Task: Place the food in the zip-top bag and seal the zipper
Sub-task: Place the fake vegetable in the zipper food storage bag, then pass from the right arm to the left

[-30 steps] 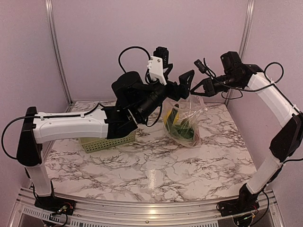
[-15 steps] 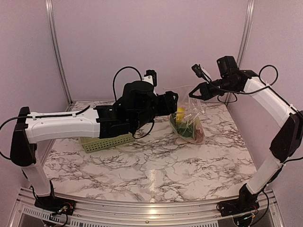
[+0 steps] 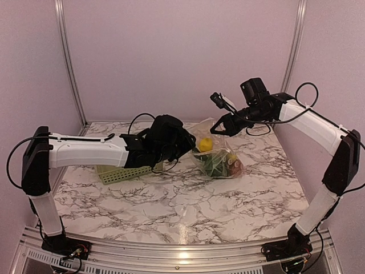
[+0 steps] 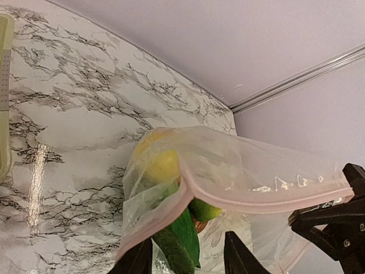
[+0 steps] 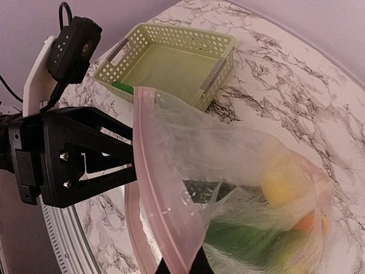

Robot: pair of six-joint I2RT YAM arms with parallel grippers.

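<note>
The zip-top bag (image 3: 221,161) lies on the marble table with the food inside: a yellow lemon (image 4: 159,162), a dark cucumber (image 4: 173,251), green leaves (image 5: 245,237) and an orange piece (image 5: 311,220). Its pinkish zipper (image 4: 256,201) arches across the left wrist view, and the mouth gapes. My right gripper (image 5: 181,267) is shut on the zipper strip and holds that end up. My left gripper (image 4: 187,260) is at the other end of the mouth. Its jaws stand apart, with the cucumber and bag film between them, and one fingertip (image 4: 134,260) is just under the strip.
The light green perforated basket (image 5: 171,63) stands left of the bag, partly under my left arm (image 3: 85,151) in the top view. The back wall and its metal corner rails run close behind the bag.
Both arms came down and the bag sank from hanging in the air onto the table. My left gripper dropped to the bag's mouth and its jaws narrowed.
</note>
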